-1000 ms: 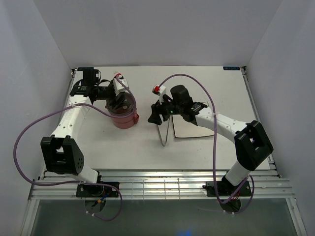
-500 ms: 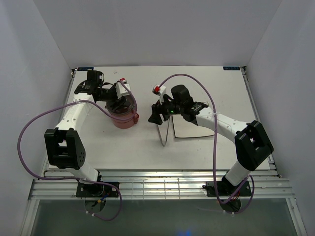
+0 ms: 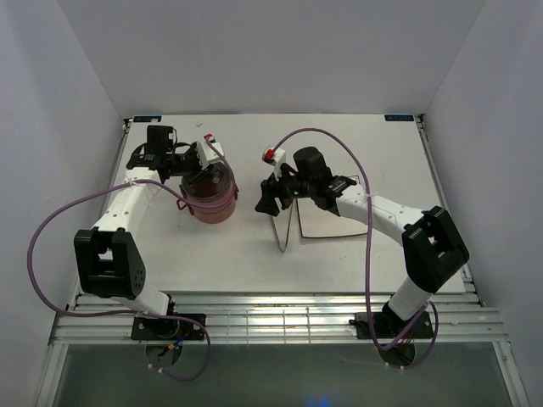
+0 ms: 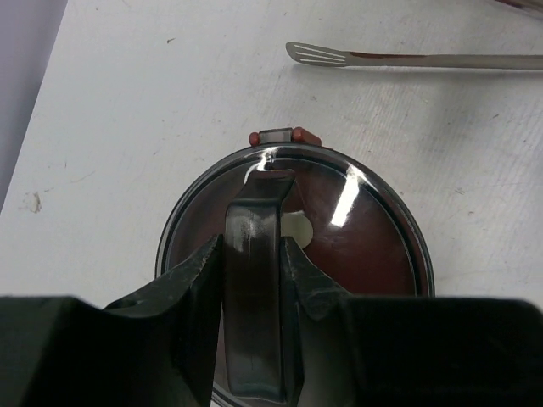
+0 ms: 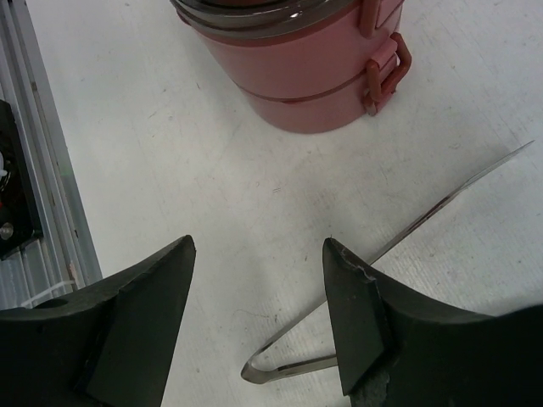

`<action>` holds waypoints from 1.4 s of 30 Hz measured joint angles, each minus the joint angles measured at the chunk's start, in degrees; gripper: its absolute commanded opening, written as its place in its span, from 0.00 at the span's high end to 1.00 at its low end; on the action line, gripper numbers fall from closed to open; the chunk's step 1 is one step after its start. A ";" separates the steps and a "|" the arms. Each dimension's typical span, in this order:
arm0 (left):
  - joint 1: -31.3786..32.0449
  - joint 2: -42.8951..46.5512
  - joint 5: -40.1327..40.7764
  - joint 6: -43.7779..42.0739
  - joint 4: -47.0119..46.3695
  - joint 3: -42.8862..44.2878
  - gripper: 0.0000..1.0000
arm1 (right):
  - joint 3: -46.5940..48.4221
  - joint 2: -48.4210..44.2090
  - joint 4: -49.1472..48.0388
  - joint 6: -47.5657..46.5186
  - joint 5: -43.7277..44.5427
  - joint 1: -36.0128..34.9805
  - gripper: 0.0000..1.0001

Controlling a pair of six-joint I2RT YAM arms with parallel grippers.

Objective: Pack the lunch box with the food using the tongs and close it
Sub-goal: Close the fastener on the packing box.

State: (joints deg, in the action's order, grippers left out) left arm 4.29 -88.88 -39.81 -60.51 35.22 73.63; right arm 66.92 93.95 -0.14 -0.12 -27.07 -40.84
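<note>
Red, stacked at far left: pinching lunch box (image 3: 212, 203) handle (image 4: 252, 322), running left-right, with left gripper (image 4: 253, 246) directly above, while hovering right gripper (image 5: 259, 250) spread wide over tongs (image 3: 283, 242) lying near-far, right of box, nearer right arm.

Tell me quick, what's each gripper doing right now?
Left gripper: closed on the top handle of the lunch box.
Right gripper: open, holding nothing, above the tongs.
</note>
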 measured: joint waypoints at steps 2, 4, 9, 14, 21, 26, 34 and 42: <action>0.00 0.76 0.33 2.69 -0.26 -0.81 0.62 | 0.31 0.87 0.13 0.52 0.22 0.00 0.33; 0.04 1.66 1.16 4.90 -0.59 -1.60 0.59 | 1.05 1.92 0.28 1.05 0.72 0.00 0.33; 0.07 4.68 2.43 10.05 -1.57 -5.51 0.48 | 5.81 6.25 1.38 1.68 2.95 0.00 0.33; 0.74 7.72 3.63 13.51 -2.49 -8.28 0.43 | 14.60 13.27 3.21 2.93 7.23 0.07 0.45; 1.46 12.44 6.10 15.65 -2.99 -12.15 0.60 | 27.50 24.85 5.01 7.04 13.79 0.59 0.85; 1.49 12.92 6.45 16.00 -4.11 -13.03 0.82 | 33.00 31.93 7.15 7.91 17.90 0.79 0.91; 1.46 12.96 6.23 16.09 -5.16 -13.60 0.90 | 36.54 39.08 10.34 7.58 19.76 0.33 0.92; 1.46 12.70 6.12 16.46 -6.19 -13.84 0.91 | 42.29 41.42 12.17 5.35 18.21 -4.39 0.92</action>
State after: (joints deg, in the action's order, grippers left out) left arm 5.76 -76.18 -33.69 -44.05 29.04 59.79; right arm 109.21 135.37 12.03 5.23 -8.86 -45.23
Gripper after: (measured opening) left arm 0.391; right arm 0.078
